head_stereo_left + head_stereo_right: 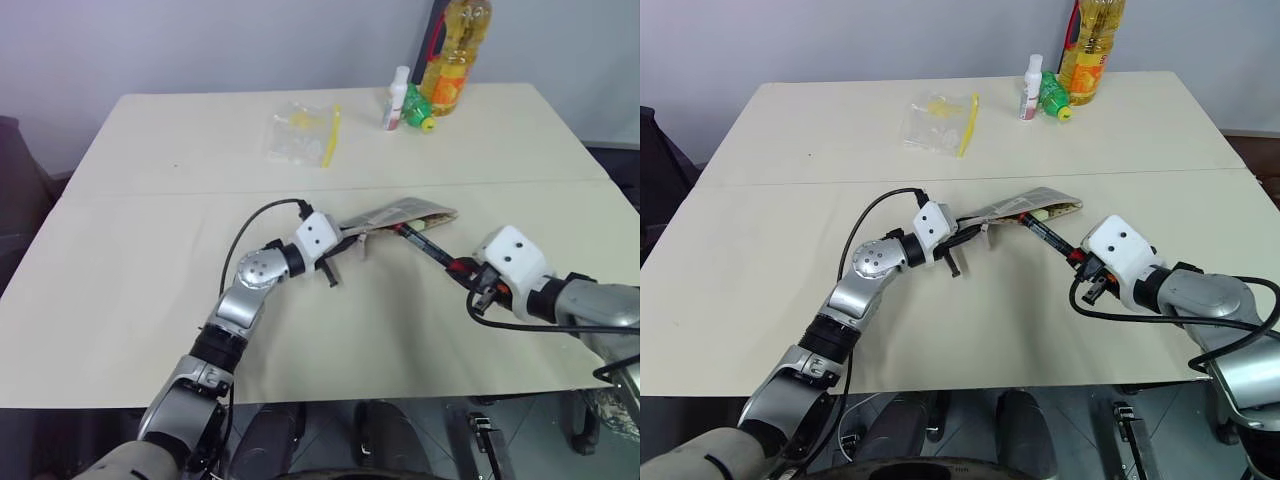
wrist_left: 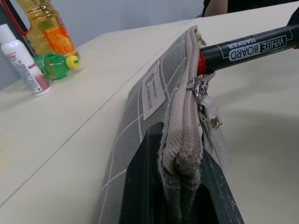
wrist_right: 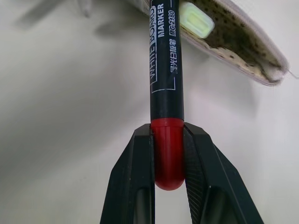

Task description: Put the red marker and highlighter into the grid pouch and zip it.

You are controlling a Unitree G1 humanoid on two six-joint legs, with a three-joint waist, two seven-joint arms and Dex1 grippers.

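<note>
The grid pouch lies mid-table, grey with white grid lines, its mouth open toward the right. My left gripper is shut on the pouch's zipper edge at its left end and holds that edge raised. My right gripper is shut on the red end of the red marker. The marker's black labelled body points into the pouch mouth, its far tip hidden beside the zipper pull. The pale yellow highlighter lies inside the open pouch.
At the back of the table lie a clear plastic bag with a yellow strip, a white bottle, a green bottle on its side and a tall oil bottle.
</note>
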